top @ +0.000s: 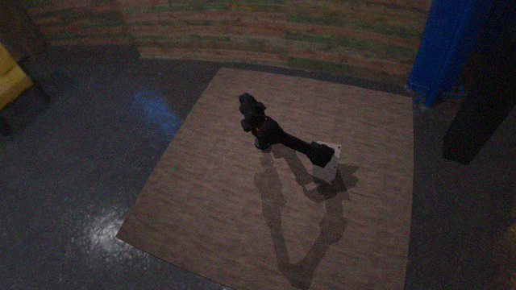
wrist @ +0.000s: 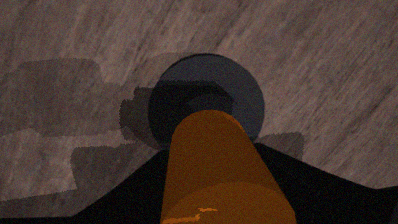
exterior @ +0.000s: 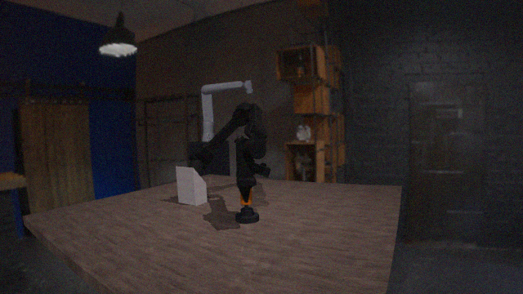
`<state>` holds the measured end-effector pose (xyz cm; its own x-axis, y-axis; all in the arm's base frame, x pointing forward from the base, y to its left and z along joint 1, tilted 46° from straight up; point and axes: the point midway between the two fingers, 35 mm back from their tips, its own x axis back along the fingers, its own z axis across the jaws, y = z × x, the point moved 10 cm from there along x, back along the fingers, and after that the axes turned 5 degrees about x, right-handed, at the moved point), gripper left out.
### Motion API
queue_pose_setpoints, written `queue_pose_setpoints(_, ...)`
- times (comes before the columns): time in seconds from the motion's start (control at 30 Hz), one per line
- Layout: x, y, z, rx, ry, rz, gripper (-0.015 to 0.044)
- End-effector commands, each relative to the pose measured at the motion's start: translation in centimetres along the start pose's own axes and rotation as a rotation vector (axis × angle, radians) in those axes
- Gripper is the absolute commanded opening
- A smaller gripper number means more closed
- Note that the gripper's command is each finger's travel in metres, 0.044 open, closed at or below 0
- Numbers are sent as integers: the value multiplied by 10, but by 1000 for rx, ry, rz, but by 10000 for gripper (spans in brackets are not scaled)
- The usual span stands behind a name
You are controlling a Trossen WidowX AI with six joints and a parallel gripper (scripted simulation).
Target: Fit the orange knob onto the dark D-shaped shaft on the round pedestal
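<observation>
Orange knob (top: 258, 129) (exterior: 248, 202) (wrist: 220, 160) upright above round pedestal (exterior: 247, 216) (wrist: 247, 95)

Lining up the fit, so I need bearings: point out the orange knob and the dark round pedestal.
Orange cylindrical knob (wrist: 220, 160): exterior, wrist; side surface.
Dark round pedestal (exterior: 248, 219) (wrist: 247, 95): exterior, wrist; base disc.

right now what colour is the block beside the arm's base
White, or a pale grey-white; it shows best in the exterior view.
</observation>
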<state>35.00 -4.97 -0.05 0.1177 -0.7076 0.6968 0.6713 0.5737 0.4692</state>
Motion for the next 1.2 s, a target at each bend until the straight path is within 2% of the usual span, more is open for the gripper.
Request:
queue_pose_setpoints(0.0,2,4,1,14,-7,-3,0)
queue_pose_setpoints(1.17,-3,-1,-1,14,-7,-3,0)
